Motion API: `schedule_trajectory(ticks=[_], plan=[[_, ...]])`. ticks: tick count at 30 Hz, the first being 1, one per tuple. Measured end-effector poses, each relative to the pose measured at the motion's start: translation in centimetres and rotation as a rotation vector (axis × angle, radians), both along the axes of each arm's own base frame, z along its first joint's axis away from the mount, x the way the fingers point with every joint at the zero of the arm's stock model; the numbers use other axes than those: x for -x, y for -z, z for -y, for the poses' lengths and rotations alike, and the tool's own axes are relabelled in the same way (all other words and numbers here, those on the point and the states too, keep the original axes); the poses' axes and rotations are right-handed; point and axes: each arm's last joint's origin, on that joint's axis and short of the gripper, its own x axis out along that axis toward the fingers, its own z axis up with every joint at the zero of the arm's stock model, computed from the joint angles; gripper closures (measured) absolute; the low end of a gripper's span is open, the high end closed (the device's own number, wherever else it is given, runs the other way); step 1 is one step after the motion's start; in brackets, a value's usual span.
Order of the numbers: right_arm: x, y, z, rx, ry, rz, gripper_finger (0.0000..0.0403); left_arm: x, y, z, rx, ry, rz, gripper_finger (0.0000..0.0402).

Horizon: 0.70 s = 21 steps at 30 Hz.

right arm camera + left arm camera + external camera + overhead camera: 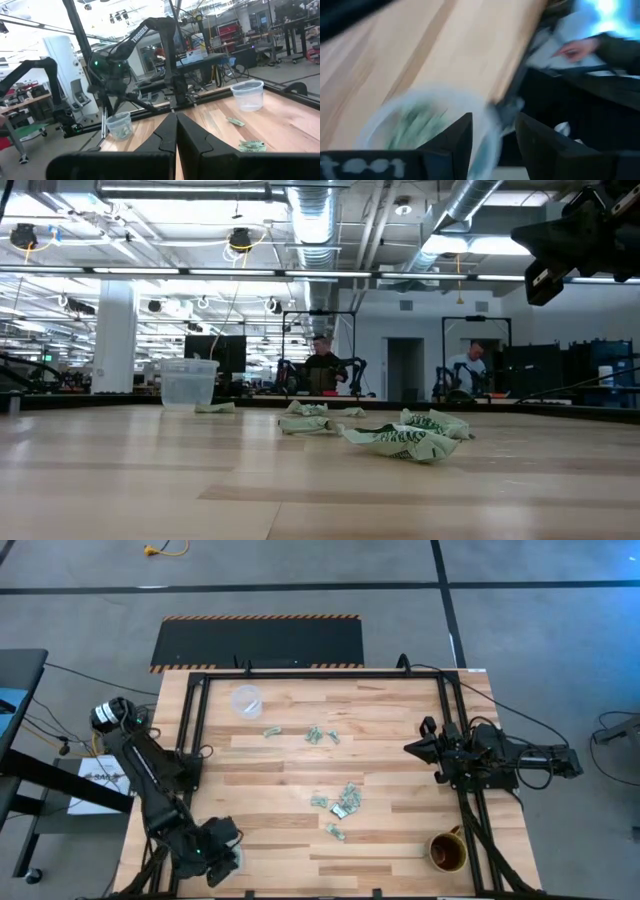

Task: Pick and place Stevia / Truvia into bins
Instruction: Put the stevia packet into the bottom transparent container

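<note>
Pale green and white packets lie scattered on the wooden table: a far group (320, 735), a middle heap (345, 798) (400, 438) and a single one nearer (335, 832). One clear cup (246, 700) (189, 383) (248, 95) stands upright at the far left. The other cup (238, 860) (420, 125) (120, 126) stands at the near left corner with green packets inside. My left gripper (222, 852) (492, 125) is open right over this cup, and the cup's rim (487, 125) shows between its fingers. My right gripper (408, 748) (176, 116) waits shut, raised at the table's right. My left gripper comes at the near cup from above, one finger (457, 140) over its mouth and the other (535, 145) outside its wall. The view is blurred, and I cannot tell whether either finger touches the rim.
A brown mug (447, 852) stands near the right near corner. Black frame rails (320, 672) run along the far edge and both sides of the table. Bare wood (270, 790) lies between the packets and the left cup. Beyond the table edge a person's hand (577, 48) shows.
</note>
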Motion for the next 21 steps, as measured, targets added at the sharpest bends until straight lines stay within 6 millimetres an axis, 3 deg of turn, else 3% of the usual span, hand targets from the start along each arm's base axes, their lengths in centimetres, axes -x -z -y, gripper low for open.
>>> schedule_trajectory(ticks=[6,11,16,21], plan=[[0.0,0.0,0.0,0.0,0.0,0.0,0.0403,-1.8,-4.1,-3.3,-0.094,0.048,0.323,0.0268],[0.0,0.0,0.0,0.0,0.0,-0.004,0.0403,-3.7,-6.6,-7.9,-0.407,0.086,0.554,0.0275],[0.0,0.0,0.0,0.0,0.0,-0.004,0.0403,-7.4,-6.7,-11.7,-0.668,0.128,0.628,0.0278],[0.0,0.1,0.0,0.0,0.0,-0.008,0.0403,-10.8,-4.3,-15.0,-0.718,0.19,0.531,0.0278]])
